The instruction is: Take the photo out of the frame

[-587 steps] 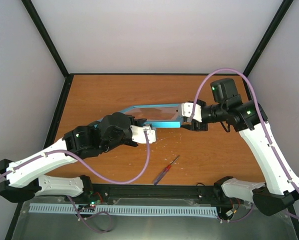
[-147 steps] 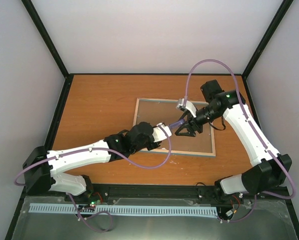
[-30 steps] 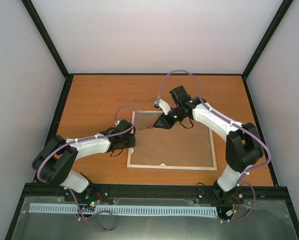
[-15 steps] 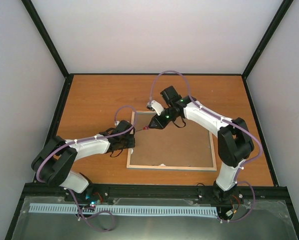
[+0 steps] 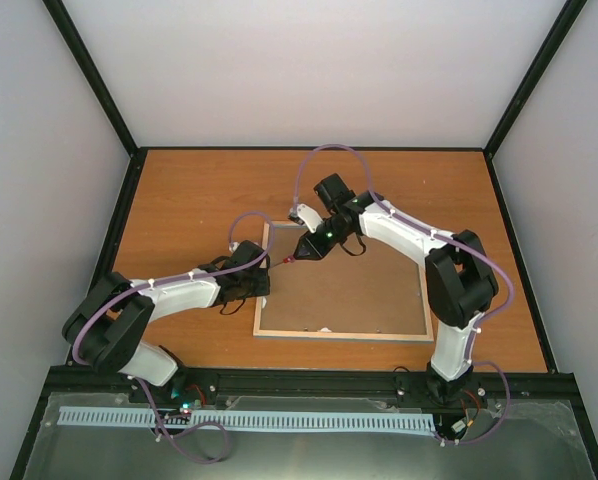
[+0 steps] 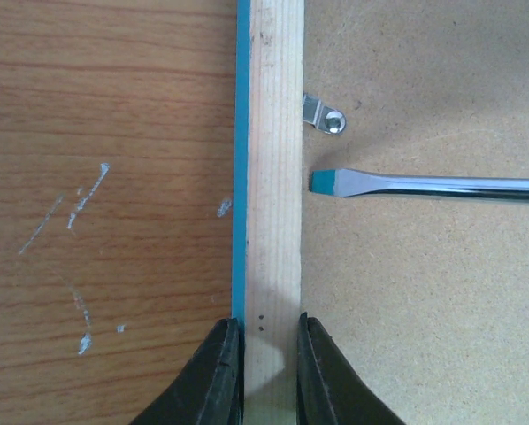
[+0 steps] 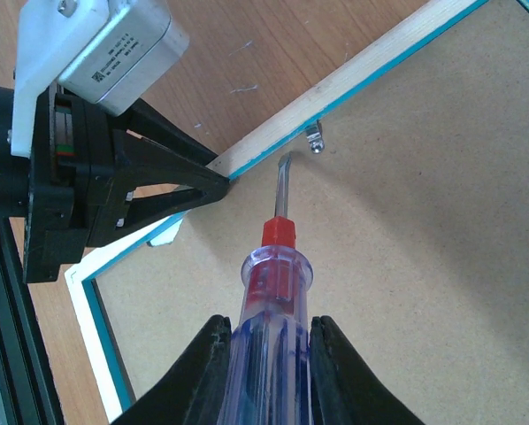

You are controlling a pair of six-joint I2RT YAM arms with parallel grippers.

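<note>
The left gripper (image 6: 269,359) clamps the frame (image 6: 273,177) to steady it. The right gripper (image 7: 266,341) grasps the screwdriver (image 7: 276,266), its tip at the clip's (image 6: 323,115) 6 o'clock in the left wrist view.

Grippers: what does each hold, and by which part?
The left gripper clamps the frame by its wooden rail; the right gripper holds the screwdriver by its handle.

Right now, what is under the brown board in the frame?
Only its top shows: the brown board fills the back of the frame, with a metal clip at its edge and a screwdriver tip nearby. Anything underneath is covered.
</note>
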